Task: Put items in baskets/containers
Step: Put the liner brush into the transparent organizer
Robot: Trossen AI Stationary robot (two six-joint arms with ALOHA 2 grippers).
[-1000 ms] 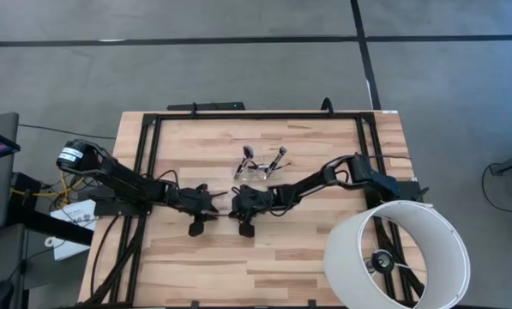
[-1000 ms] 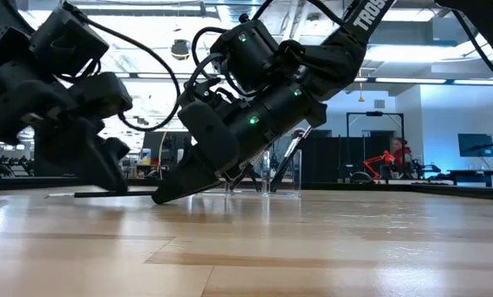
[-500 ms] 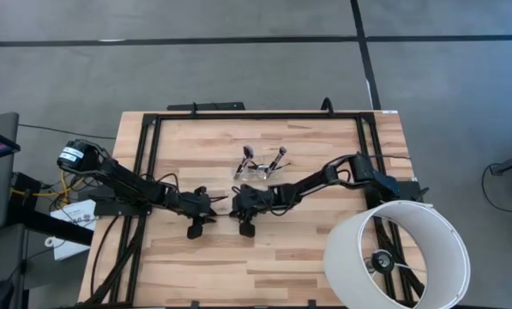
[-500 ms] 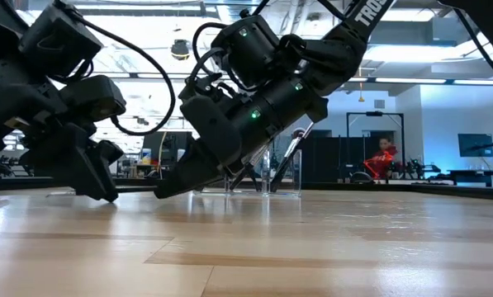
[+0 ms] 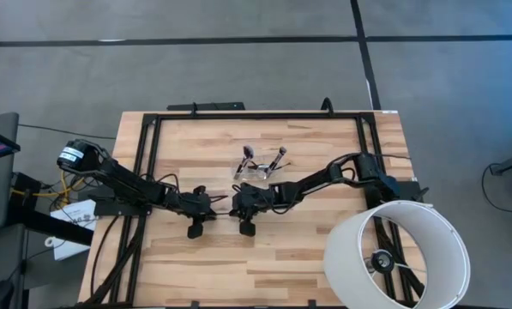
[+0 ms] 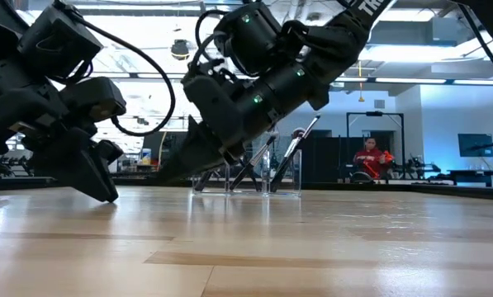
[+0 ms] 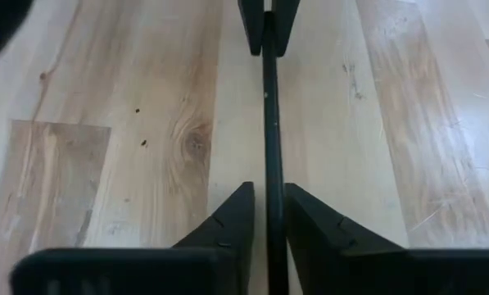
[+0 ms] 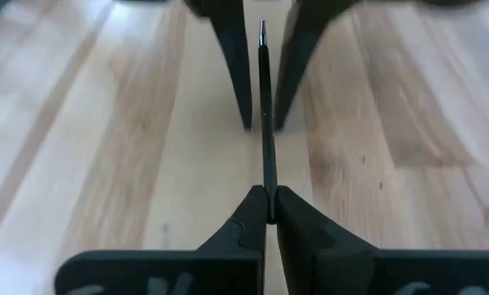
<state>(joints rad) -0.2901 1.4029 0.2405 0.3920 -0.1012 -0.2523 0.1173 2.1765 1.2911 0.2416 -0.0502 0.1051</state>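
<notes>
Brush: a thin dark makeup brush (image 8: pixel 264 131) is spanned between both tools above the light wooden worktop (image 5: pixel 324 249), near its middle, for a handover.
Right tool (image 8: pixel 269 205): clenched on one end.
Left tool (image 7: pixel 267 221): slightly parted around it.
Clear plastic cup (image 5: pixel 260 170): just beyond, already holding brushes.

The right gripper (image 8: pixel 268 205) pinches a thin dark brush (image 8: pixel 264 123), which runs toward twelve o'clock between the left gripper (image 8: pixel 262 65) fingers above the worktop (image 8: pixel 105 147).

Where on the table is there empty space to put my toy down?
Bare wood lies along the near edge of the table and behind the clear holder. The middle is crowded: left gripper and right gripper share one brush. The lampshade fills a corner.
</notes>
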